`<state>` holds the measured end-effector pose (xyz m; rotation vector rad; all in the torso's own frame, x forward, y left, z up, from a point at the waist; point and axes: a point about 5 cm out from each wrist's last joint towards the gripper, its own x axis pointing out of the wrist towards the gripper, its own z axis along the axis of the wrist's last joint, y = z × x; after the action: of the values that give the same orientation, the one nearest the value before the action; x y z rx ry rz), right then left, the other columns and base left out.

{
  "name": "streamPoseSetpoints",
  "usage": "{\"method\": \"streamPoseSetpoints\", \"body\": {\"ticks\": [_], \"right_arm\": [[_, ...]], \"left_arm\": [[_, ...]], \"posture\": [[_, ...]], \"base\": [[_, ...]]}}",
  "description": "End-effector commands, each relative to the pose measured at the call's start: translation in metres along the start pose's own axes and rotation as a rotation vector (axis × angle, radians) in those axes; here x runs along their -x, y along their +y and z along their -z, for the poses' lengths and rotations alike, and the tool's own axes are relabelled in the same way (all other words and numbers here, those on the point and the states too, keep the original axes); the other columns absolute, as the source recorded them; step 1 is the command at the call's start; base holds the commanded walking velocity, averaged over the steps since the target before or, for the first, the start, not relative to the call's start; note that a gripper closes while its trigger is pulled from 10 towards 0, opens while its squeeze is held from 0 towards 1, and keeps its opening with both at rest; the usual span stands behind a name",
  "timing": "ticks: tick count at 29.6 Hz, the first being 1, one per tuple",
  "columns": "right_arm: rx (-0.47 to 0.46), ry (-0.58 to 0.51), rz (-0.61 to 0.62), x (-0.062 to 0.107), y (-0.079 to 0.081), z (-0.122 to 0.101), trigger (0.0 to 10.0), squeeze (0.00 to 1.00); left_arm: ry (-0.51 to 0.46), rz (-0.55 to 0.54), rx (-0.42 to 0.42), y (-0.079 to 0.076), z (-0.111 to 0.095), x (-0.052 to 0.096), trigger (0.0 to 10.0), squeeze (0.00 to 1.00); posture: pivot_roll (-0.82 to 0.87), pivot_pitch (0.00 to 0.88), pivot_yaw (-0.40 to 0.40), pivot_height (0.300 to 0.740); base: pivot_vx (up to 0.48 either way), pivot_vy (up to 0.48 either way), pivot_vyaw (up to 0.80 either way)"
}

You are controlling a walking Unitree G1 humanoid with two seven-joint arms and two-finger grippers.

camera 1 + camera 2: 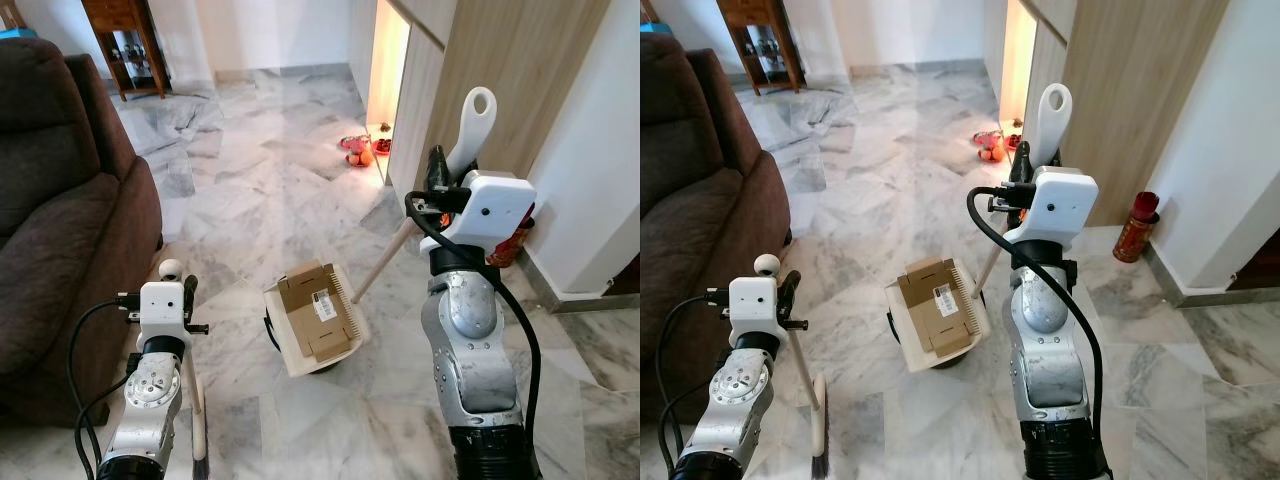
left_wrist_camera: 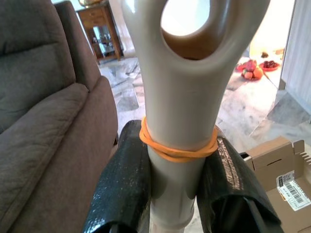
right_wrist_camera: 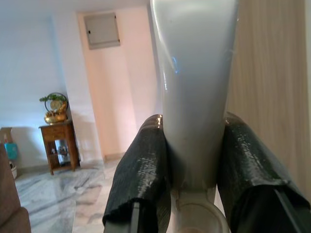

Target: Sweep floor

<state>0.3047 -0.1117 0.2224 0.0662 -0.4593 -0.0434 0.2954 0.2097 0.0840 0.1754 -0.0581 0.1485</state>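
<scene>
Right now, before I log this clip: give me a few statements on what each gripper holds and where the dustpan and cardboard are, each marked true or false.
1. The right gripper is shut on the dustpan handle. True.
2. The dustpan is empty. False: a flattened cardboard box with a barcode label lies in it.
3. The left gripper is shut on the broom handle. True.
4. The broom's bristles rest on the sofa. False: they are down at the marble floor, beside the brown sofa.
5. An orange rubber band circles the broom handle. True.
6. The dustpan sits on a carpet. False: it sits on the marble floor.
</scene>
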Motion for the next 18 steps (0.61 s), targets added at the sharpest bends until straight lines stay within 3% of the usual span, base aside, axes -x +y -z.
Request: {"method": "streamPoseSetpoints", "body": {"ticks": [1, 18], "right_arm": [[-0.036, -0.088, -0.029, -0.0055, 0.0089, -0.0172, 10.0, 0.00], [-0.063, -0.105, -0.066, -0.0050, 0.0130, -0.0205, 10.0, 0.00]], "left_arm": [[-0.052, -0.017, -0.035, 0.0073, -0.0096, -0.0031, 10.0, 0.00], [-0.062, -0.014, -0.035, 0.0072, -0.0114, -0.0041, 10.0, 0.00]], "posture": [[0.08, 0.000, 0.055, 0.740], [0.08, 0.000, 0.057, 0.740]], "base": [[0.337, 0.000, 0.00], [0.338, 0.000, 0.00]]}}
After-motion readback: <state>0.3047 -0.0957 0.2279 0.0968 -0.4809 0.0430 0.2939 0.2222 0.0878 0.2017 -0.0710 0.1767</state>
